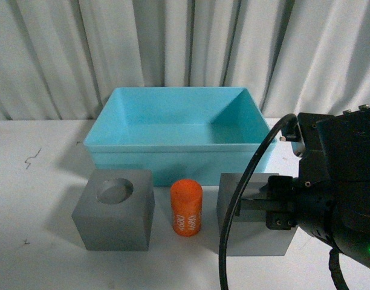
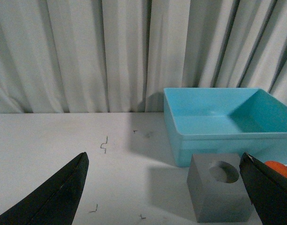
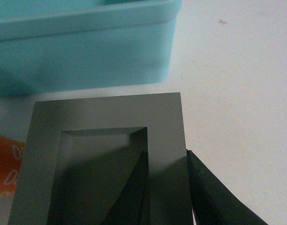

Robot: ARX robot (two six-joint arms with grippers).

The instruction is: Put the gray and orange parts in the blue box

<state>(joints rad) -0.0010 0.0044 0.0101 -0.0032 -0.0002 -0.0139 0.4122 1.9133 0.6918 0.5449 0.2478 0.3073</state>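
The blue box (image 1: pixel 176 158) stands at the back middle of the white table. In front of it stand, from left to right, a gray cube with a round recess (image 1: pixel 115 209), the orange cylinder (image 1: pixel 186 208) and a gray cube with a square recess (image 1: pixel 254 238). My right gripper (image 3: pixel 167 187) is shut on one wall of the square-recess cube (image 3: pixel 106 159), with one finger inside the recess and one outside. The cube rests on the table. My left gripper (image 2: pixel 164 187) is open and empty, with the round-recess cube (image 2: pixel 219 193) near its right fingertip. The box also shows in the left wrist view (image 2: pixel 223 123).
White curtains (image 1: pixel 185 48) hang close behind the box. The right arm's body and black cable (image 1: pixel 239 205) cover the front right of the table. Small dark marks (image 2: pixel 104 144) lie on the table to the left.
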